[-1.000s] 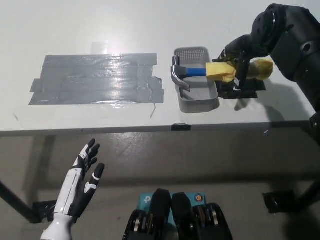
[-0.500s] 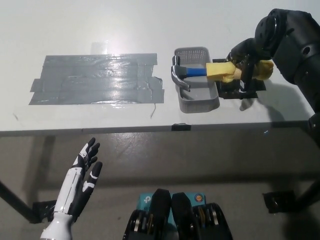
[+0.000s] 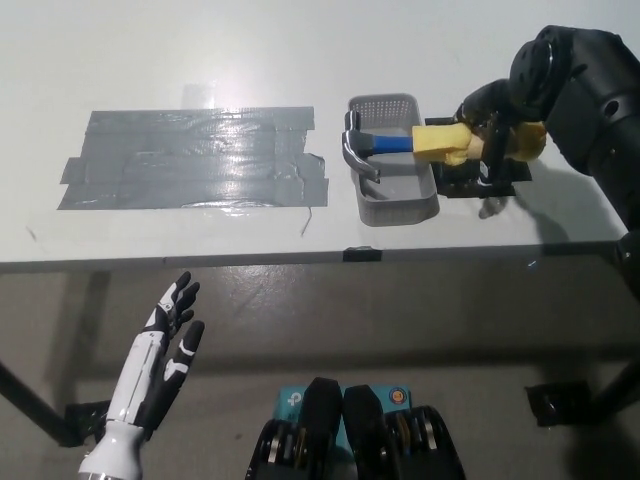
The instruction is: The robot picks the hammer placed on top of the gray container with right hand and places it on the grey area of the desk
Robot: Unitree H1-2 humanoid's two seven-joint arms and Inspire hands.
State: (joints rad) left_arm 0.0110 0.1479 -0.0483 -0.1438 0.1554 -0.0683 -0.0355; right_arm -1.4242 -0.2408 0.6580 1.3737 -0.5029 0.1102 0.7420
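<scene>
Head view shows your right hand [image 3: 487, 125] still open at the yellow handle of the hammer [image 3: 400, 142] lying across the gray container [image 3: 395, 195], so grip it and lift straight before swinging toward the grey area [image 3: 190, 160]; left hand [image 3: 165, 350] rests open.

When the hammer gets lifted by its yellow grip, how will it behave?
The hammer probably stays rigid but head-heavy: its metal head sits far from the right hand. It may tilt down and could catch the gray container.
</scene>
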